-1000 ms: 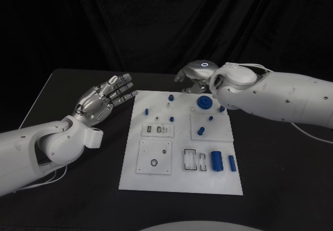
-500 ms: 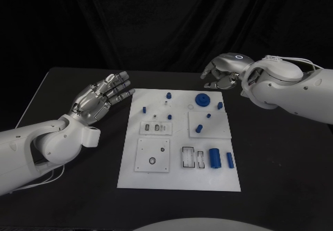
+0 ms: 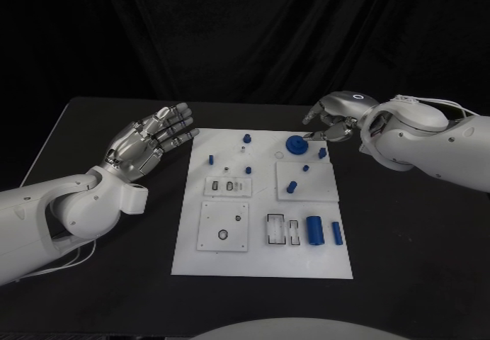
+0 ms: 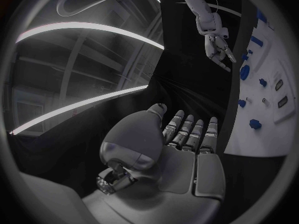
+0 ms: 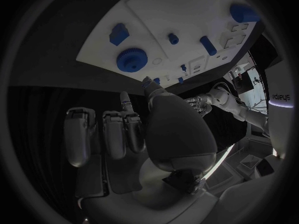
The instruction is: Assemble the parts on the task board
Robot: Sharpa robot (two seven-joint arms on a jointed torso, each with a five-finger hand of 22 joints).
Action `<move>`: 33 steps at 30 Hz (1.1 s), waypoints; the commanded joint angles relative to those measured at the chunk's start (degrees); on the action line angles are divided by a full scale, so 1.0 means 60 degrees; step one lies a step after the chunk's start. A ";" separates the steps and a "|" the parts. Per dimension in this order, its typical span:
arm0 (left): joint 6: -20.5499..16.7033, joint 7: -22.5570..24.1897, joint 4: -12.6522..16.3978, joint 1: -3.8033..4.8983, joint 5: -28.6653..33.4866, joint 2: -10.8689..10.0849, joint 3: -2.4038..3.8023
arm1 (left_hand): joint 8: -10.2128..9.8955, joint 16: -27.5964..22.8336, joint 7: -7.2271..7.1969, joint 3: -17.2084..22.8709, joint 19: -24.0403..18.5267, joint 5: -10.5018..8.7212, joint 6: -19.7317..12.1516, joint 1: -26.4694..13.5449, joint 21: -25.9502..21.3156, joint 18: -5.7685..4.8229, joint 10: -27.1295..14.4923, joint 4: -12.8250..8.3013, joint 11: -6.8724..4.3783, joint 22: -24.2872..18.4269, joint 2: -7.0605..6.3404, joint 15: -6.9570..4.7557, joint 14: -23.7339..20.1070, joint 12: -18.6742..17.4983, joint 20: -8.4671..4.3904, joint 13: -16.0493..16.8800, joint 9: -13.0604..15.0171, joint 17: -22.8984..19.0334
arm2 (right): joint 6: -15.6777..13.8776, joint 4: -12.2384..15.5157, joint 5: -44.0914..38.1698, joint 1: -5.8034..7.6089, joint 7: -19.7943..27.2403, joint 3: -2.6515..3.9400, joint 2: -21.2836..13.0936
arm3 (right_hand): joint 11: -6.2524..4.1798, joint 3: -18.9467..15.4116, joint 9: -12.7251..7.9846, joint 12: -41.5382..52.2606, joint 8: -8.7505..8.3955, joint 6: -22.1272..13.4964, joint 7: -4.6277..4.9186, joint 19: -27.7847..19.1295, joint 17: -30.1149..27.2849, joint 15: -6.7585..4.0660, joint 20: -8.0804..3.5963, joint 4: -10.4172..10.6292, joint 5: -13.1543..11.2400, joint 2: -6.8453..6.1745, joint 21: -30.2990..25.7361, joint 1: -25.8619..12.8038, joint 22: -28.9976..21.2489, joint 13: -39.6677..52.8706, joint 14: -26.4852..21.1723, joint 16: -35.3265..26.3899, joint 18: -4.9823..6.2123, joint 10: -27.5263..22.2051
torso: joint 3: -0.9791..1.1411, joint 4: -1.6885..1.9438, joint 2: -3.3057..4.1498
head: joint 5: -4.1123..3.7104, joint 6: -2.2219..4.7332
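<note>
Your right hand (image 3: 334,113) hovers off the task board's (image 3: 263,248) far corner, fingers curled in on nothing, with the blue gear (image 3: 297,145) just beside its fingertips. Reach from here and those bent fingers could knock the gear or the small peg (image 3: 321,151) next to it. Your left hand (image 3: 151,139) is spread wide beside the board, empty. Nothing hides that hand from above.

A robotics lab, by the look of it: a black counter (image 3: 408,241) backed by black curtains (image 3: 235,49), with a white task board (image 3: 263,262) laid out under two white robot arms. Curved ceiling lights (image 4: 87,30) show beyond.
</note>
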 commanded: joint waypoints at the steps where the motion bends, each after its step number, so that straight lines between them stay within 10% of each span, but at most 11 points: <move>1: 0.0171 0.1538 -0.0009 0.0012 0.0021 0.0018 0.0005 | 0.0039 0.0035 0.0128 0.0050 0.0060 0.0042 0.0091 0.0038 0.0047 -0.0127 0.0057 0.0005 -0.0012 0.0010 -0.0037 0.0038 0.0011 0.0038 0.0014 0.0012 0.0015 0.0009 | 0.0098 -0.0051 0.0069 -0.0062 -0.0240 0.0006 0.0058 | 0.0026 -0.0058 -0.0050 0.0024 0.0008 -0.0091 -0.0012 0.0438 0.2509 0.0000 0.0026 0.0009 0.0006 0.0010 0.0081 -0.0027 0.1786 0.2509 0.1002 0.0023 -0.0065 0.1010 | 0.0006 0.0010 0.0003 | -0.0016 0.0006; 15: 0.0196 0.1516 -0.0040 0.0012 0.0021 0.0031 0.0005 | 0.0040 0.0037 0.0128 0.0088 0.0060 0.0044 0.0093 0.0044 0.0046 -0.0130 0.0054 -0.0026 -0.0006 0.0009 -0.0037 0.0039 0.0008 0.0042 0.0013 0.0009 0.0015 0.0007 | 0.0447 -0.0248 0.0071 -0.0239 -0.0521 0.0007 0.0287 | -0.0115 0.0032 -0.0152 0.0024 0.0024 0.0001 -0.0119 0.0586 0.2509 -0.0122 -0.0084 -0.0333 0.0642 0.0078 0.0208 0.0338 0.1986 0.2509 0.1002 0.0023 -0.0119 0.1010 | -0.0022 0.0021 -0.0005 | -0.0054 0.0015; 33: 0.0306 0.1480 -0.0153 0.0006 0.0021 0.0127 0.0006 | 0.0036 0.0033 0.0137 0.0136 0.0057 0.0047 0.0080 0.0046 0.0044 -0.0136 0.0040 -0.0061 0.0002 0.0007 -0.0036 0.0045 -0.0002 0.0035 0.0014 0.0004 0.0011 0.0004 | 0.0631 -0.0721 0.0040 -0.0460 -0.0603 0.0009 0.0756 | -0.0109 0.0001 -0.0167 0.0024 0.0028 -0.0043 -0.0108 0.0589 0.2509 -0.0136 -0.0111 -0.0392 0.0473 0.0053 0.0209 0.0333 0.1992 0.2509 0.1002 0.0023 -0.0120 0.1010 | -0.0018 0.0021 -0.0006 | -0.0086 -0.0038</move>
